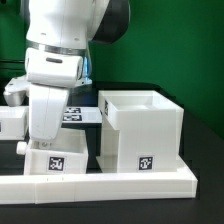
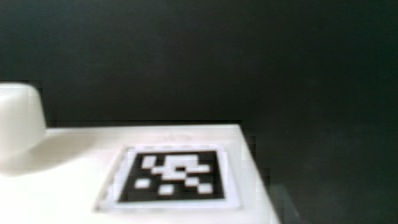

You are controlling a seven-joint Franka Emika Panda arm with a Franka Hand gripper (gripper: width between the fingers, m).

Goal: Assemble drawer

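Note:
The big white box shell (image 1: 140, 128) stands open-topped at the exterior view's right, with a marker tag (image 1: 147, 162) on its front. The smaller white tray (image 1: 55, 160), tagged, sits to its left against the front rail, with a white knob (image 1: 22, 147) at its left side. My gripper (image 1: 48, 142) is lowered straight onto the tray, and its fingertips are hidden by the hand and the tray. The wrist view shows a white tagged surface (image 2: 175, 175) very close below, on the dark table, and no fingers.
The low white rail (image 1: 110, 186) runs along the front. The marker board (image 1: 78, 112) lies behind my arm. Another white part (image 1: 10, 122) sits at the far left. A white rounded shape (image 2: 16, 120) stands beside the tagged surface in the wrist view.

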